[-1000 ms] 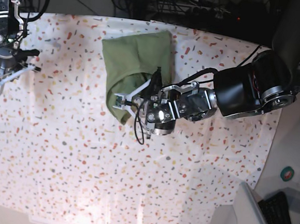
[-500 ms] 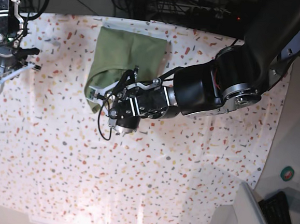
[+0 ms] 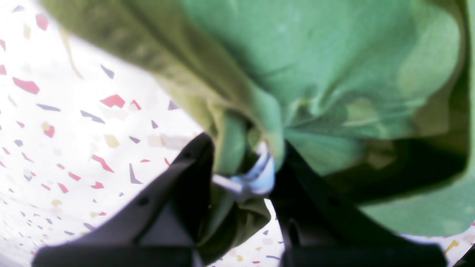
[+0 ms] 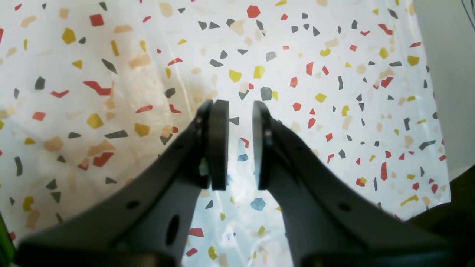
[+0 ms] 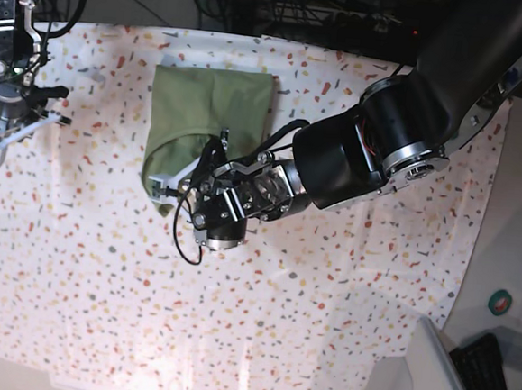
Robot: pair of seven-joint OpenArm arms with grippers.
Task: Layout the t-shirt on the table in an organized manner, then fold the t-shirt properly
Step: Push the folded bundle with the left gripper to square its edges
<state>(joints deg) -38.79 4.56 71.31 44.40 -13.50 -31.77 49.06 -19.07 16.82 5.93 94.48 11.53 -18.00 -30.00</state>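
My left fingers (image 5: 165, 186) pinch the bunched shirt (image 5: 209, 110); right fingers (image 4: 239, 144), narrow, hold nothing. Folding begun, not finished.

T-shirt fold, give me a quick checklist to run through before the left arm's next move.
1. Left gripper shut on the t-shirt: ok, fabric is bunched between the jaws.
2. T-shirt lies fully on the table: ok.
3. T-shirt spread flat: not ok, it sits bunched and doubled over.
4. Right gripper clear of the shirt: ok, it hangs over bare cloth, jaws slightly apart, empty.
5. Sleeves and collar laid out: cannot tell.
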